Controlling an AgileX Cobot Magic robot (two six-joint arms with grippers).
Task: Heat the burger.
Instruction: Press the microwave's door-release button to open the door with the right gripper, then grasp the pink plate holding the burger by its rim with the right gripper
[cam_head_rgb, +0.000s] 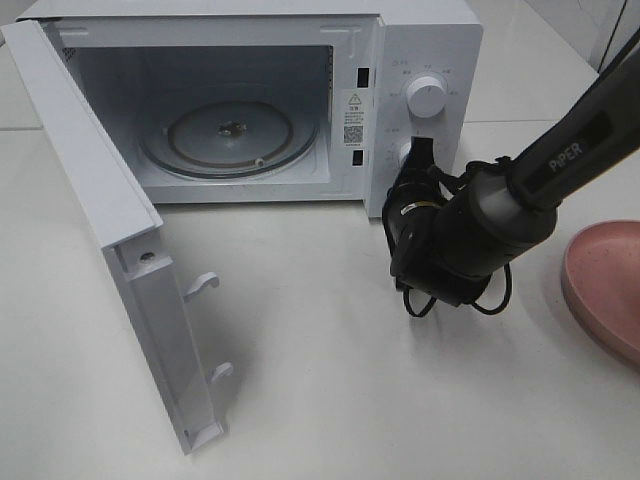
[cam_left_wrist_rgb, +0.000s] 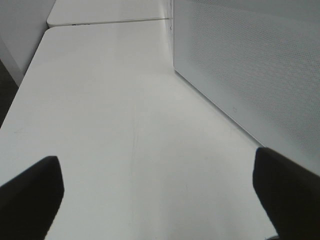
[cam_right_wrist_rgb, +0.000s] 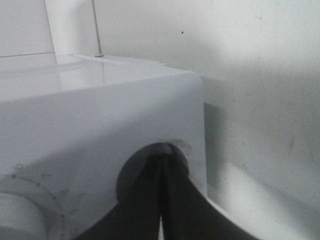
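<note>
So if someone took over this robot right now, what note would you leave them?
Left fingers: open, empty, above the table.
Right fingers: shut, holding nothing, tips at the lower control on the microwave panel.
Door: wide open; turntable empty.
Burger: in no view. The visible part of the pink plate is bare.
Done: microwave opened.
Left: find the burger, put it inside, close the door, start heating.

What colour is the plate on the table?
The plate is pink, clearest in the exterior high view.
</note>
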